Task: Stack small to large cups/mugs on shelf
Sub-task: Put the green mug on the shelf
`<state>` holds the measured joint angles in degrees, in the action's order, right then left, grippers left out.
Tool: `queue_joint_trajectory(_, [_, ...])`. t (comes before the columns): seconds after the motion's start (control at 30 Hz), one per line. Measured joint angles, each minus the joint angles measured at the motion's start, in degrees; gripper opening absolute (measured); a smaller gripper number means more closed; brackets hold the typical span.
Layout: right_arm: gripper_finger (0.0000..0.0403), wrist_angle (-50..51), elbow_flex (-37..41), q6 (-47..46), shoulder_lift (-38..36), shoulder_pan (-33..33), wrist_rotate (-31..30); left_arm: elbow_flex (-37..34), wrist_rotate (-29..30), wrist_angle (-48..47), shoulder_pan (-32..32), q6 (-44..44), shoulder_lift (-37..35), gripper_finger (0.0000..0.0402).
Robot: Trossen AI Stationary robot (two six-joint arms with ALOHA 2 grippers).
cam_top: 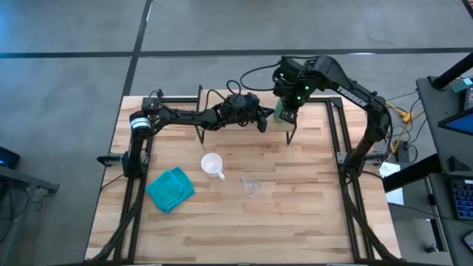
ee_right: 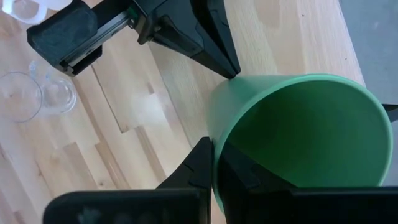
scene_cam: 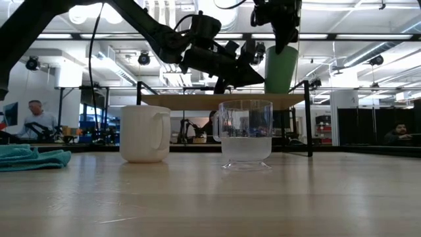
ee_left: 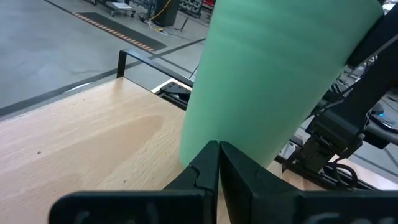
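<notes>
One cup is on the shelf (scene_cam: 197, 101): the green cup (cam_top: 284, 112) stands upright at its right end, its rim pinched between the right end effector's (ee_right: 213, 163) fingers from above. Just beside it, the left end effector (ee_left: 218, 163) rests pressed together, empty. White mug (cam_top: 213, 165) and glass cup (cam_top: 252, 186) wait on the surface (cam_top: 295, 214), nearer the left arm.

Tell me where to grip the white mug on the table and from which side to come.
Grip the white mug by its rim from above, one finger inside the open mouth. It stands upright on the tabletop, handle toward the glass cup, with open space overhead.
</notes>
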<state>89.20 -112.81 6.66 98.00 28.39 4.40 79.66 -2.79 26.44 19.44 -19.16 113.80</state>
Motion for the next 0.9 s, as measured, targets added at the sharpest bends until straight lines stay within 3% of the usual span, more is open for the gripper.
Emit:
queue_joint_trajectory(0.2, [0.0013,-1.0,0.0,1.3,0.0,0.0,0.0,0.1,-0.1,0.0,0.0,0.0,0.0,0.0])
queue_joint_trajectory(0.6, [0.0077,-3.3,0.0,1.0,0.0,0.0,0.1,0.1,-0.8,0.2,0.0,0.0,-0.2,0.0])
queue_joint_trajectory(0.9, [0.0072,-2.6,-0.5,0.9,0.0,0.0,-2.0,0.1,-0.7,0.1,0.0,0.0,-0.2,0.0])
